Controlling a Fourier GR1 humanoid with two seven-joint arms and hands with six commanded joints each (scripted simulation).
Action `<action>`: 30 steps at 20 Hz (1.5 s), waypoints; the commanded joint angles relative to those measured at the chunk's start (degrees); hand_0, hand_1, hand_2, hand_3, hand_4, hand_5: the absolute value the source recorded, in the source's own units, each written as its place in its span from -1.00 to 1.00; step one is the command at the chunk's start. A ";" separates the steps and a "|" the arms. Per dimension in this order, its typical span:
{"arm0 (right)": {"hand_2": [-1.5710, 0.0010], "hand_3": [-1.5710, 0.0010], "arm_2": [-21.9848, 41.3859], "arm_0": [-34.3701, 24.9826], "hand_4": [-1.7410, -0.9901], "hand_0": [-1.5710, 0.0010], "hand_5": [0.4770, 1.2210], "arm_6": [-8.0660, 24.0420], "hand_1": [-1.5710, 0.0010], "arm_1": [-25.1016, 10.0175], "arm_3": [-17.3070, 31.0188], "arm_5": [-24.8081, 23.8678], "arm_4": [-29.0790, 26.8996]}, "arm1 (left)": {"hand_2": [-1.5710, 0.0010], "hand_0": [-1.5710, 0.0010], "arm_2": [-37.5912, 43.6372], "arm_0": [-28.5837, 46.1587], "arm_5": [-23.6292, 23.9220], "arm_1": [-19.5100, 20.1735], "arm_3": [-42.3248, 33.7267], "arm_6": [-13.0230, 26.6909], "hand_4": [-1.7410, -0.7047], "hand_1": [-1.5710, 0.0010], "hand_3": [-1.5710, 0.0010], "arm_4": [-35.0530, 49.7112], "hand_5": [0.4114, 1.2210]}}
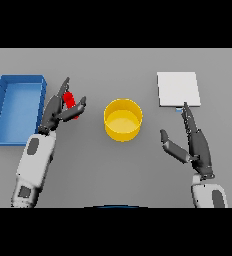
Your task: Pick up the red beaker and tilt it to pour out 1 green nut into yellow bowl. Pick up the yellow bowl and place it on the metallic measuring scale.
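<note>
A red beaker point(70, 101) stands on the table left of centre, mostly hidden behind my left hand point(58, 111). That hand's fingers reach up one side of it and the thumb the other, still fairly straight around it. A yellow bowl point(123, 120) sits in the middle of the table; I cannot see any nut in it. The metallic scale point(178, 89) is a pale square plate at the back right. My right hand point(195, 142) hovers open above the table just in front of the scale, fingertips near its front edge.
A blue tray point(3, 107) lies at the far left, close beside my left forearm.
</note>
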 commanded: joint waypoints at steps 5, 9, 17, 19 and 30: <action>1.00 1.00 -0.54 0.02 0.19 1.00 -0.45 0.69 1.00 -0.38 -0.39 -0.37 -0.01 | 0.96 1.00 1.15 -2.65 0.45 -0.71 4.38 -4.01 -0.32 1.00 0.99 0.33 -0.16; 1.00 1.00 0.03 0.21 0.21 1.00 -0.45 0.09 1.00 -0.01 -0.13 -0.21 0.26 | 0.09 0.13 2.45 -3.95 3.73 -2.40 6.56 -4.53 -0.42 0.11 0.10 0.41 0.33; 1.00 1.00 0.00 -1.39 0.19 1.00 -0.45 0.36 1.00 0.19 1.28 -0.06 0.27 | -0.82 -0.81 2.93 -5.06 6.67 -3.14 7.72 -8.62 -0.71 -0.81 -0.82 -1.25 0.76; 1.00 1.00 0.38 -1.11 0.22 1.00 -0.46 -0.28 1.00 0.07 1.01 0.12 0.61 | -0.88 -0.88 2.38 -5.09 6.86 -3.29 6.88 -8.72 -0.81 -0.88 -0.88 -0.54 0.73; 1.00 1.00 1.60 0.12 0.33 1.00 -0.42 -1.01 1.00 -0.30 -0.22 -1.31 4.14 | -0.99 -0.99 -11.67 -7.95 5.17 4.88 -5.09 1.20 -0.98 -0.99 -0.99 -10.04 0.75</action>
